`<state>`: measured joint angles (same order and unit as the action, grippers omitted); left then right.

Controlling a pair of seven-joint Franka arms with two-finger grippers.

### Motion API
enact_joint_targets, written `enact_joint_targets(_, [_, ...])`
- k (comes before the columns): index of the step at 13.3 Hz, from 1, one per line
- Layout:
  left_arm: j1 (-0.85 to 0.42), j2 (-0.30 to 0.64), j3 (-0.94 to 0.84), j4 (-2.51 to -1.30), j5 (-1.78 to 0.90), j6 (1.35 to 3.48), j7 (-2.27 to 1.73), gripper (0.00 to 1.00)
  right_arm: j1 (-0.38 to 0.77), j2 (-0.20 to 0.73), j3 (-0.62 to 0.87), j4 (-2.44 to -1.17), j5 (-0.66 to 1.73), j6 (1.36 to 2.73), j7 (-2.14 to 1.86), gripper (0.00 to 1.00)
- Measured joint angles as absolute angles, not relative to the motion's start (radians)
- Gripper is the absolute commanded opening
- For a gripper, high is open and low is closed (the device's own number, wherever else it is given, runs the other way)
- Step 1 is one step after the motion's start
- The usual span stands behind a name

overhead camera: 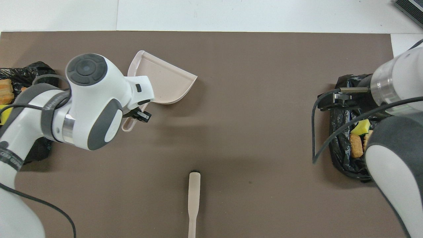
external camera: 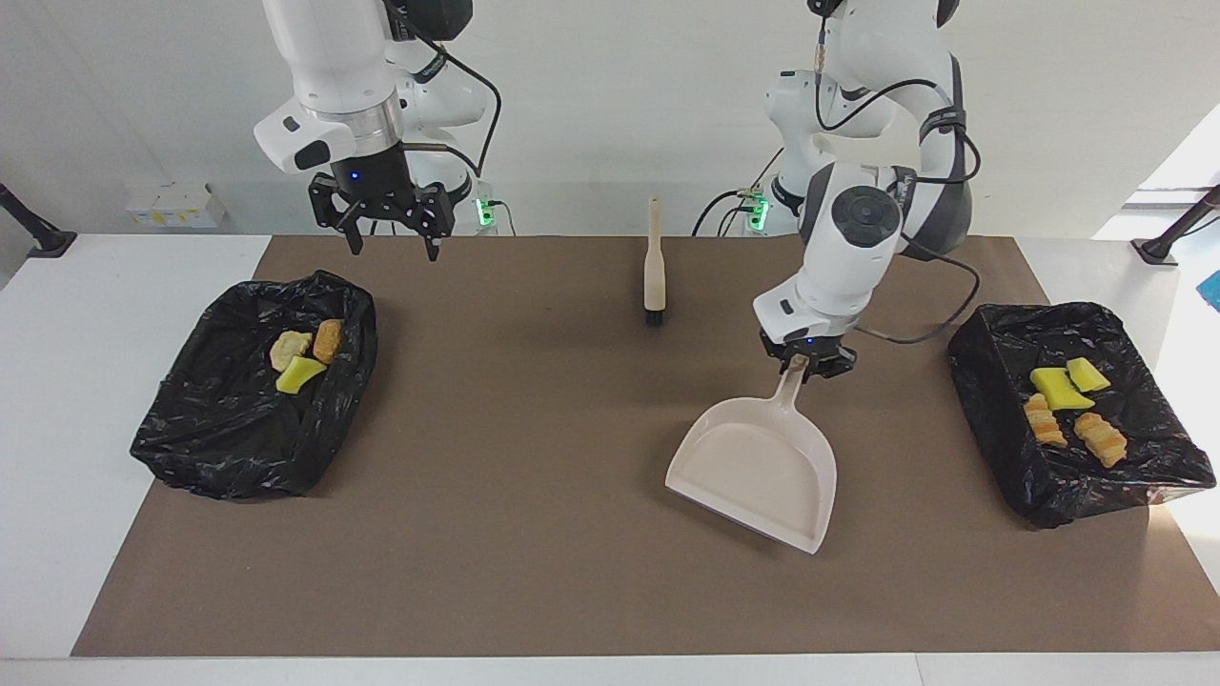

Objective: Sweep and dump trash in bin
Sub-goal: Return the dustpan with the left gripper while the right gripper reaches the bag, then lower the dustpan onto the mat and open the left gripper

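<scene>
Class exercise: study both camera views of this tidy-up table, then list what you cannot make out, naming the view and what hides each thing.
- Overhead view: the left arm covers most of the bin at its end, and the left gripper on the dustpan handle.
- Overhead view: the right arm hides part of the other bin.
- Overhead view: the brush handle is cut off by the bottom edge.
</scene>
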<state>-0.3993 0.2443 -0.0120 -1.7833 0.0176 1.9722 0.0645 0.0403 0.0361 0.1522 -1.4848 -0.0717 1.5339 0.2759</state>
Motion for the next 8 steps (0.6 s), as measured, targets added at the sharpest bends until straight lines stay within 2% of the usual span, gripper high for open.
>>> enact_joint_targets(5, [-0.593,0.354,-0.011,-1.767,-0.040,2.103,-0.348,0.00,-0.027,0.034,0.154,-1.498,-0.034,1.514,0.193,1.00])
enact_joint_targets(6, [-0.621,0.383,-0.010,-1.758,-0.042,2.128,-0.461,0.54,-0.049,0.033,0.153,-1.499,-0.015,1.514,0.162,1.00])
enact_joint_targets(7, [-0.636,0.407,-0.010,-1.744,-0.043,2.165,-0.579,1.00,-0.066,0.033,0.153,-1.500,-0.005,1.514,0.130,1.00])
enact_joint_targets(8, [-0.636,0.421,-0.008,-1.732,-0.044,2.192,-0.648,1.00,-0.074,0.033,0.153,-1.500,-0.002,1.514,0.105,1.00])
